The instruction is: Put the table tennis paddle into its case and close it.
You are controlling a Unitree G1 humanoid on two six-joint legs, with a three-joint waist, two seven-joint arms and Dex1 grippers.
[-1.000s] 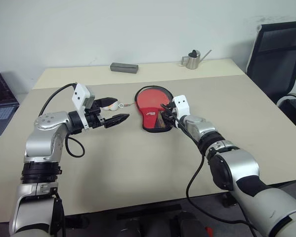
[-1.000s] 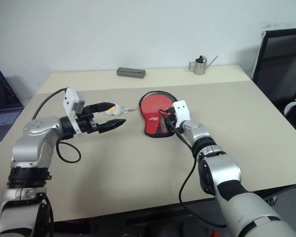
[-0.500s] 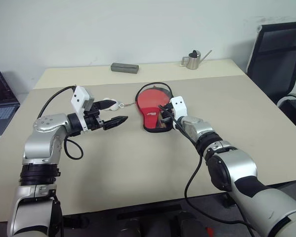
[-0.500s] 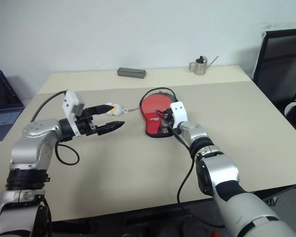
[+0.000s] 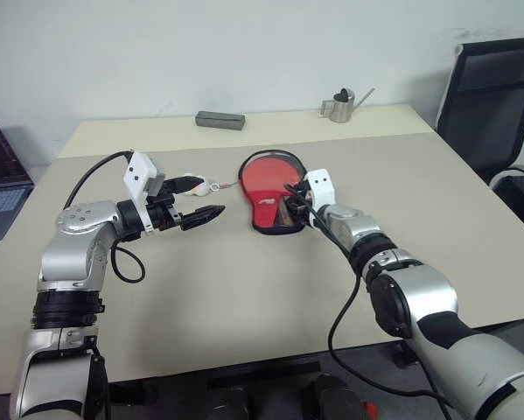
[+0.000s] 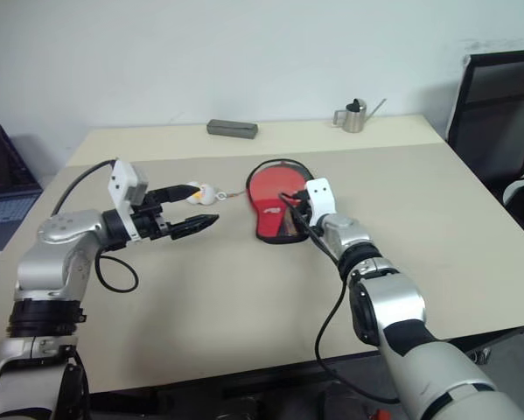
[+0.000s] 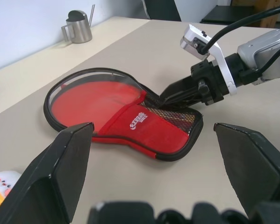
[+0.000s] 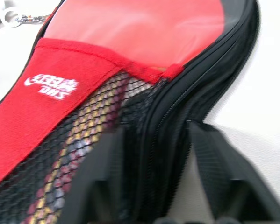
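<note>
Red paddle (image 7: 90, 100) inside zip case (image 7: 149, 135)

Beige table (image 5: 244, 289) against a white wall (image 5: 200, 52), black chair (image 5: 493, 96) alongside.

Red case (image 7: 130, 119) flat mid-table, black-trimmed, mesh pocket; paddle handle (image 8: 79, 158) visible inside through mesh.

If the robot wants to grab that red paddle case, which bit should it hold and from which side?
Probably the black zipped edge of the case at its narrow handle end, coming in low from the robot's right. The case lies flat on the table, so only that raised rim gives the fingers something to pinch. The right gripper already sits there, straddling the rim.
</note>
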